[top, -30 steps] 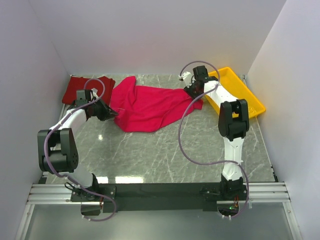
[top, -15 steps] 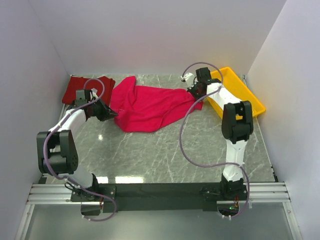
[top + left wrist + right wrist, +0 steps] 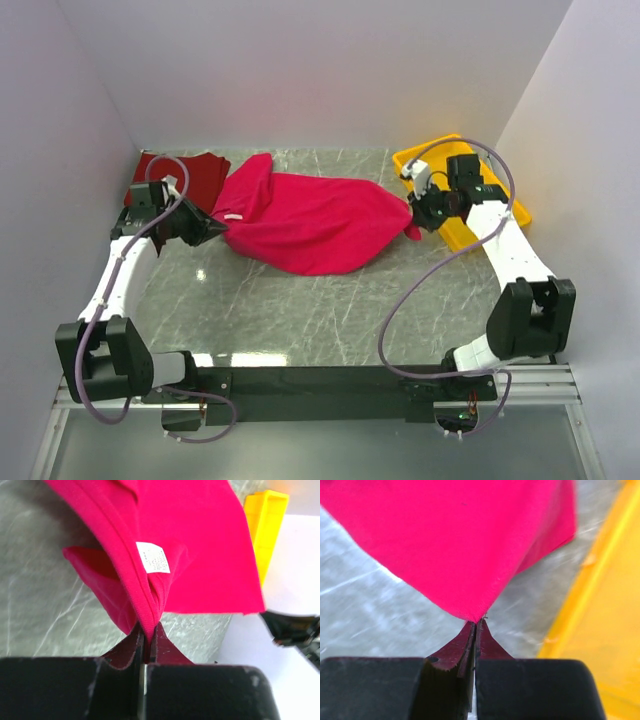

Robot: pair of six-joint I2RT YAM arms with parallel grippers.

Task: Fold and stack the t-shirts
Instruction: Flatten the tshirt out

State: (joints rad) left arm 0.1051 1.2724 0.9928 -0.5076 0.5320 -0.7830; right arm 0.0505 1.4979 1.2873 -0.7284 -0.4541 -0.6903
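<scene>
As it stretches wide, the crimson t-shirt (image 3: 310,220) shows a white tag (image 3: 152,557).

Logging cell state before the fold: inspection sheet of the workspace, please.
Surface: grey marble table, glossy, no spills seen.
Job's things: crimson t-shirt unfolded, stretched between both grippers, white tag showing; maroon t-shirt lying in the far-left corner.
Clutter: yellow tray at far right, beside the right arm.
Grippers: left gripper shut on the crimson t-shirt's ribbed collar below the tag; right gripper shut on its opposite end.
Cables: purple cables loop along each arm, no snag seen.
Surroundings: white walls on three sides.
</scene>
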